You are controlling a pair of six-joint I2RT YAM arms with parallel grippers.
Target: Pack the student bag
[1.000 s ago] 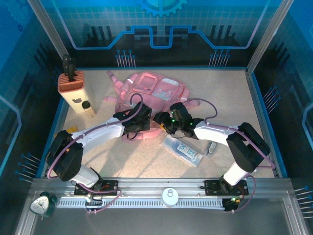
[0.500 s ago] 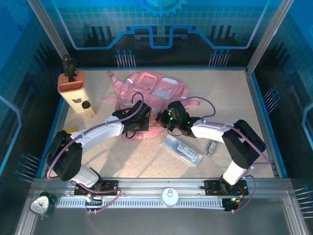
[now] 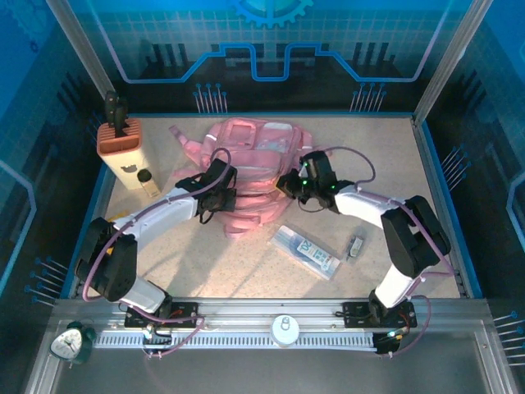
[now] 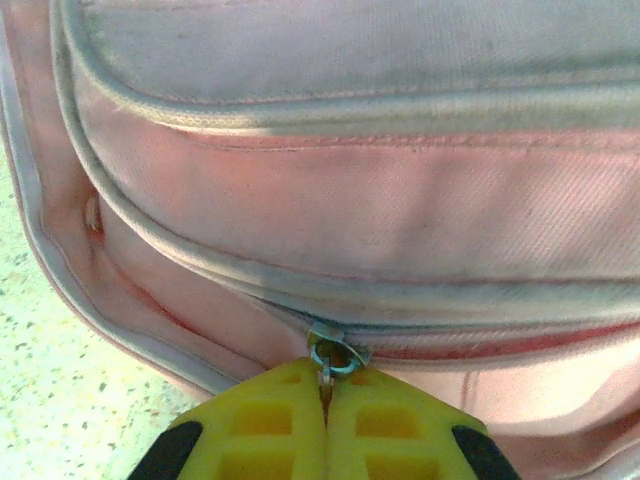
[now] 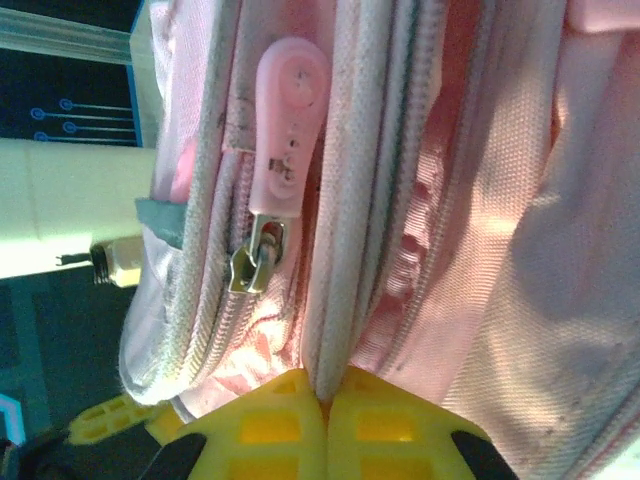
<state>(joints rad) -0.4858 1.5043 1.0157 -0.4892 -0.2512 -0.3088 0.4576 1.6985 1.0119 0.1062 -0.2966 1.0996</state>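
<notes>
From above I count two arms and one bag (image 3: 250, 160), pink and soft, lying flat between the two grippers. The left gripper (image 3: 223, 197) meets the bag's near-left side. The right gripper (image 3: 287, 182) meets its right side, so the two face each other across the fabric.

Behind the right gripper, toward the arm bases, lie one clear pouch (image 3: 307, 251) and, just past it, one small dark and silver item (image 3: 355, 246) too small for me to name. Well off to the outer side of the left gripper stand one wooden block (image 3: 120, 141) with dark handles sticking up from it and one small bottle (image 3: 148, 184) just beside it. On the front rail sit one little clock (image 3: 70, 343) and one white round knob (image 3: 285, 328).

The wrist cameras give what the overhead view cannot. On the left wrist, the left gripper (image 4: 326, 385) has its two yellow fingers pressed together on one metal zip tab (image 4: 329, 357), at the end of a zip line that curves away across the pink cloth just ahead of them. Speckled table (image 4: 50, 370) shows to one side.

On the right wrist, the right gripper (image 5: 324, 385) has its two yellow fingers clamped tight on a pale corded edge of the bag (image 5: 500, 200). Just ahead of them and to the side hangs one pink rubber pull (image 5: 287, 110) on a metal slider (image 5: 252, 258), which the fingers do not touch. From above, neither zip piece can be made out.
</notes>
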